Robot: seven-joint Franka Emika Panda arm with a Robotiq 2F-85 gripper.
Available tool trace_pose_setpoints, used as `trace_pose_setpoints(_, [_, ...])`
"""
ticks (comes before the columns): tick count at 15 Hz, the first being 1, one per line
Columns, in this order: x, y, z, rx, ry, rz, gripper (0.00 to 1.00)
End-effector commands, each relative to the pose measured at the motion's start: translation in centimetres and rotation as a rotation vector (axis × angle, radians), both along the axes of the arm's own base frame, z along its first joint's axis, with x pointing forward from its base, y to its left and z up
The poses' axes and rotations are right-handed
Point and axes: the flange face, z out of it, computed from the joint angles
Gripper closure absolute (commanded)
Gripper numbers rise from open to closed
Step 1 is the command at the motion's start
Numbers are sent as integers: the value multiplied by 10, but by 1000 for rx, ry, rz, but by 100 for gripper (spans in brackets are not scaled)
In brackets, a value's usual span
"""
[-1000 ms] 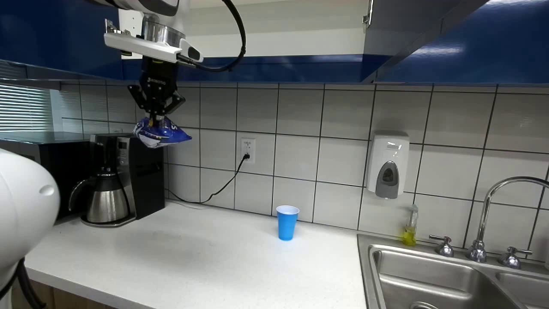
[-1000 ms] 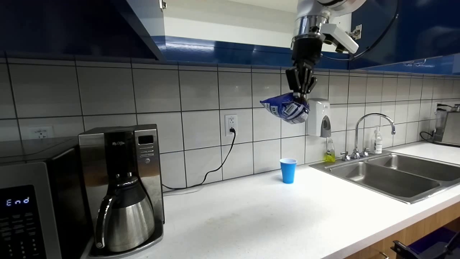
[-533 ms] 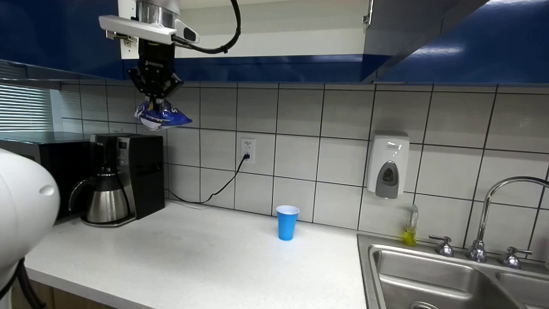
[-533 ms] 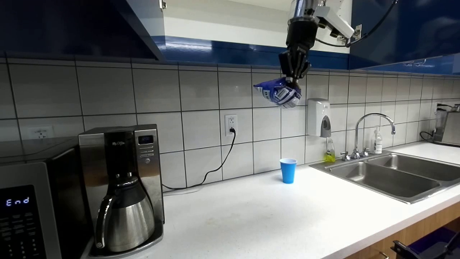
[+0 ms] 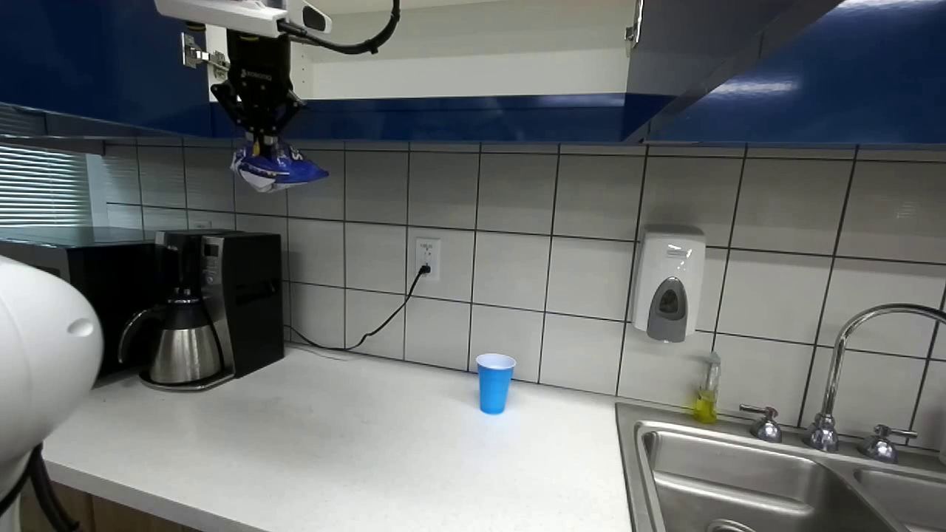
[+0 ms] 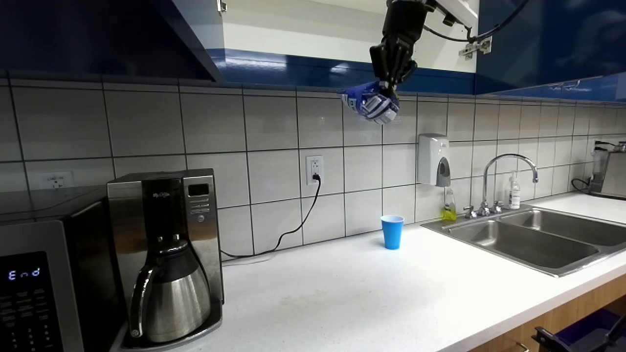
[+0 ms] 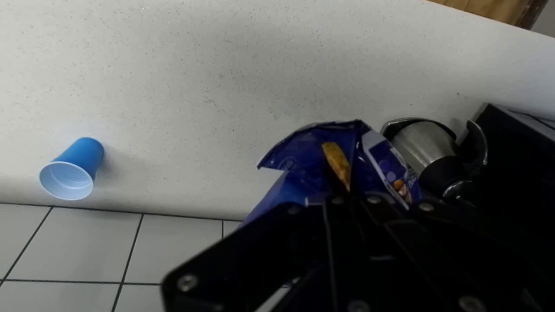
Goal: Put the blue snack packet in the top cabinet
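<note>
The blue snack packet (image 5: 279, 170) is a crinkly dark-blue foil packet with pale markings. It hangs in my gripper (image 5: 264, 143), which is shut on its upper part. It also shows in an exterior view (image 6: 368, 102) and in the wrist view (image 7: 299, 149), where dark fingers (image 7: 342, 190) pinch it. The top cabinet (image 5: 473, 120) has open glossy dark-blue doors and a pale interior; it also shows in an exterior view (image 6: 303, 73). In both exterior views the packet appears lower than the cabinet's bottom edge, with the gripper overlapping that edge. The cabinet's upper interior is out of frame.
An open cabinet door (image 5: 103, 66) and another open door (image 5: 709, 66) flank the opening. A light-blue cup (image 5: 495, 386) stands on the counter. A coffee maker (image 6: 200, 234) and microwave (image 6: 29, 288) stand at one end. A soap dispenser (image 5: 670, 281) hangs near the sink (image 5: 739, 473).
My gripper has risen steadily with the packet held in it, and shifted slightly left in both exterior views. The packet stays in the grip. Cup and doors have not moved.
</note>
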Motion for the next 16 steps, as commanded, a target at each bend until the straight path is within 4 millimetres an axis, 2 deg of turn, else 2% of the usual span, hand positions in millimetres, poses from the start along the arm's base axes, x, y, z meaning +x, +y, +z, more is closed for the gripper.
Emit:
trace_pose_setpoints(1, [-5, 5, 18, -6, -23, -43, 100])
trace_pose_setpoints(16, [-5, 7, 32, 28, -115, -121, 100])
